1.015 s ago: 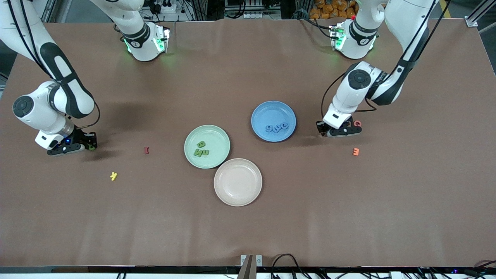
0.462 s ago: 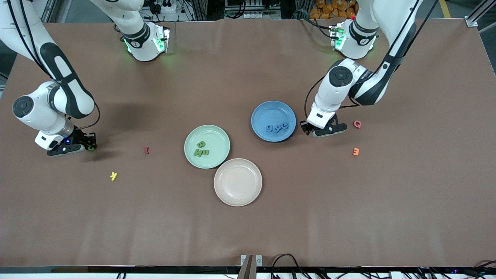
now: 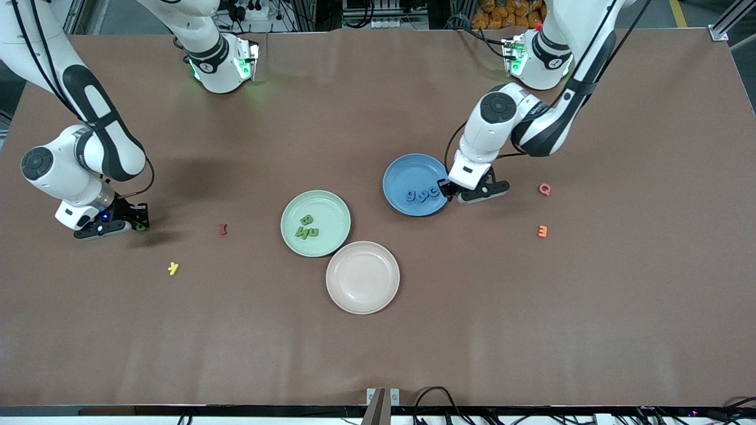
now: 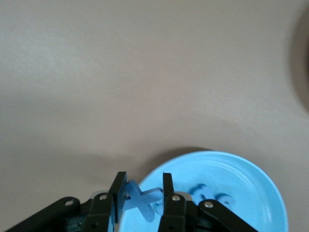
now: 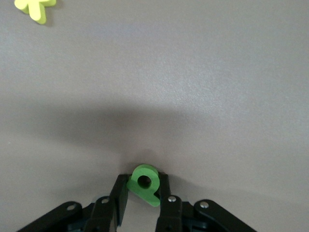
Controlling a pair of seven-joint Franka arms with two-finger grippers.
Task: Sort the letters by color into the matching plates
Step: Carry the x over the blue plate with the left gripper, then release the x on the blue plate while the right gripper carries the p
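Jaws of both grippers were pinching letters. From the front view, the left gripper hung over the rim of the blue plate at the edge toward the left arm's end of the table, and the right gripper sat low at the right arm's end, well apart from the plates. Three blue letters lay in the blue plate, three green letters in the green plate, and the beige plate was bare. A red letter, a yellow letter, a pink letter and an orange letter lay loose on the brown table.

From the left wrist view, the jaws gripped a blue letter just at the plate's rim. A good release probably meant carrying it further over the plate's middle and lowering it before letting go, clear of the letters already there.

From the right wrist view, the jaws held a green letter against the table. It likely needed a straight lift, then a long carry to the green plate.

Cabling and rack frames lined the table's edge by the arm bases.
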